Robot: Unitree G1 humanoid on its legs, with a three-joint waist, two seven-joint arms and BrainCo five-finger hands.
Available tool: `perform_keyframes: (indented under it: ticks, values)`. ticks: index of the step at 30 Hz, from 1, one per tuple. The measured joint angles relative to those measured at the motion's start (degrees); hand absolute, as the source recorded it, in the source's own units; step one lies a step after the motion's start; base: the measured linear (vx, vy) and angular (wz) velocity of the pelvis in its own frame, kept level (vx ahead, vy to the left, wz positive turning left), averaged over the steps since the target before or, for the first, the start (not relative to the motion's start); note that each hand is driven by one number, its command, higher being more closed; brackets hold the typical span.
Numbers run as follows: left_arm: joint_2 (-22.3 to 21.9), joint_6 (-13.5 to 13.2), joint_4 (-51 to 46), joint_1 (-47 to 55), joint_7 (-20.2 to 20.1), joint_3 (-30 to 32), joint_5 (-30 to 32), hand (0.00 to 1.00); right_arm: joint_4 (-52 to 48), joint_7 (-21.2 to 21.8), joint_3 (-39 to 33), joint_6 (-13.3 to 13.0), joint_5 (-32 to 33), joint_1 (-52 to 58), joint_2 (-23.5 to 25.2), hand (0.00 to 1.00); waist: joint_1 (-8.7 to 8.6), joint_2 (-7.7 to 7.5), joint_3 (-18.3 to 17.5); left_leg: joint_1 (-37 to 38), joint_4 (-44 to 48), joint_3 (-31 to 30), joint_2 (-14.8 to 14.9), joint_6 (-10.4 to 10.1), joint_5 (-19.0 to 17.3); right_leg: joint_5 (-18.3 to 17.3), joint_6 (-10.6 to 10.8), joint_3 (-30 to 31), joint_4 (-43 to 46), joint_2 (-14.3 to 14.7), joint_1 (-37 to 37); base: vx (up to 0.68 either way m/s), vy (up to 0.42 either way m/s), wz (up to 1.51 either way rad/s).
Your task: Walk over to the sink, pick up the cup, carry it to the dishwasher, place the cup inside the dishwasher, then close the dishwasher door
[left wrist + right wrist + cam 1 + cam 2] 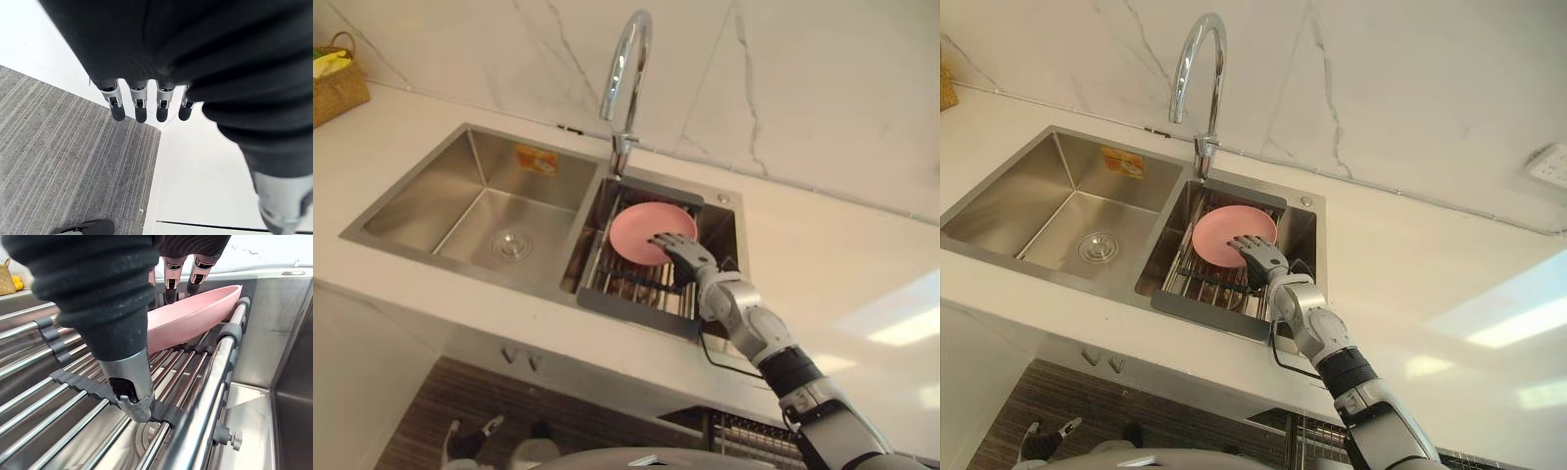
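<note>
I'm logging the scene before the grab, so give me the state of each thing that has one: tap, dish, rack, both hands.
Tap: off, no water running.
Pink dish: tilted, resting on the rack in the right basin.
Rack: set across the right basin.
Right hand: open, fingers straight, on the dish.
Left hand: open, holding nothing.

I see a dish [641,233] on the rack [636,286] in the sink's [475,196] right basin, and a basket [335,86] at the worktop's [822,259] far-left corner.
</note>
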Motion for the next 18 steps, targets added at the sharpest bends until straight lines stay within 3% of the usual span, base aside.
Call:
perform_keyframes:
  ticks: [9,18]
  values:
    - [-0.5,-0.1,0.0,0.1,0.0,0.0,1.0,0.0,3.8,-6.3,0.0,1.2,-3.6,-1.8,1.9,0.0,0.5,0.17,0.3,0.1,0.0,-0.2,-0.4,0.1,0.1,0.0,0.2,-0.3,-0.1,-0.4,0.3,0.0,0.002,0.02]
    - [-0.5,-0.8,-0.2,0.1,0.9,0.0,1.1,0.0,7.6,-8.3,0.0,1.4,-6.9,-3.6,2.1,0.0,0.63,0.32,1.0,-0.4,0.0,-0.9,-0.5,0.2,0.2,-0.1,0.3,-1.3,-0.3,-0.4,0.4,0.0,0.0,0.02]
